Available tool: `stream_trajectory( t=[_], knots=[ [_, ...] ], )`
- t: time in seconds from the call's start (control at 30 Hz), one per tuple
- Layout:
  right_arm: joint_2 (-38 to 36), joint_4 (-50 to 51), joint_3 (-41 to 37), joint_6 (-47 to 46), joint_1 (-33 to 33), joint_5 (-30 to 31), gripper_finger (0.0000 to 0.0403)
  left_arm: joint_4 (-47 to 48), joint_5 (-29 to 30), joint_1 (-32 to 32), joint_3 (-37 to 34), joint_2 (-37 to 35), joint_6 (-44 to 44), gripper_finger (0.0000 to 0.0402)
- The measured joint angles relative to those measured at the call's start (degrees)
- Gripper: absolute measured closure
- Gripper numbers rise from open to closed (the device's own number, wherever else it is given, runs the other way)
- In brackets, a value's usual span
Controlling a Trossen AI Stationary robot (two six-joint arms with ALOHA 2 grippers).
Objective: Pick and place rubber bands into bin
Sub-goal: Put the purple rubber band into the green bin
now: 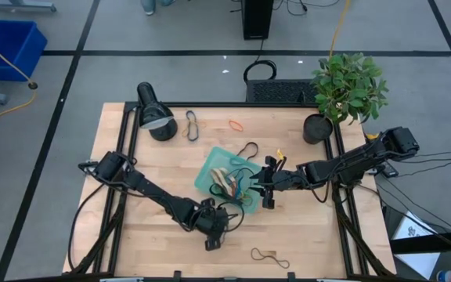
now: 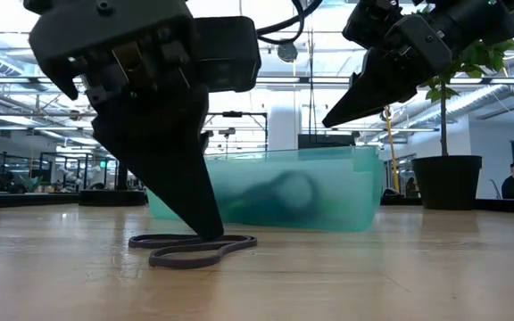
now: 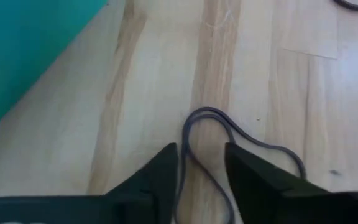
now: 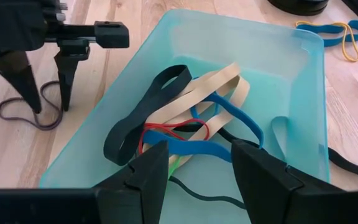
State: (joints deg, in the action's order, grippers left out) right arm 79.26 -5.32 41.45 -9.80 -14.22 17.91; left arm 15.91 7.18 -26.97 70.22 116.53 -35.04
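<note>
The teal bin (image 1: 210, 168) sits at the table's middle and holds several rubber bands (image 4: 185, 118) in black, tan, blue and red. My left gripper (image 3: 201, 168) is open and points down just near of the bin. Its fingertips are at the table top, on either side of two strands of a dark grey rubber band (image 3: 229, 134) that lies flat on the wood. The band also shows in the low view (image 2: 194, 250). My right gripper (image 4: 197, 168) is open and empty above the bin's right end, and it also shows in the high view (image 1: 265, 184). My left gripper comes from above, pointing down, with two strands of the grey band (image 3: 188, 134) running between its open fingers. The band lies flat and slack on the table. I cannot tell whether the fingers touch it.
A black lamp (image 1: 155, 113) stands at the far left and a potted plant (image 1: 343, 94) at the far right. Loose bands lie on the table: a blue and yellow pair (image 1: 192, 125), an orange one (image 1: 235, 124), a black one (image 1: 247, 149) and one near the front edge (image 1: 268, 256).
</note>
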Motion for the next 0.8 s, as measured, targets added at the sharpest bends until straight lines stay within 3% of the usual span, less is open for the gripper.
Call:
stream_trajectory(
  t=[0.33, 0.8],
  knots=[
    [0.0, 0.0, 0.0, 0.0, 0.0, 0.11, 0.0234, -0.4, 2.43, -0.06, -0.11, 0.15, -0.32, 0.0393],
    [0.0, 0.0, 0.01, 0.17, 0.0, 0.23, 0.0234, -0.31, 0.66, 0.05, -0.35, -5.21, 1.94, 0.0399]
  ],
)
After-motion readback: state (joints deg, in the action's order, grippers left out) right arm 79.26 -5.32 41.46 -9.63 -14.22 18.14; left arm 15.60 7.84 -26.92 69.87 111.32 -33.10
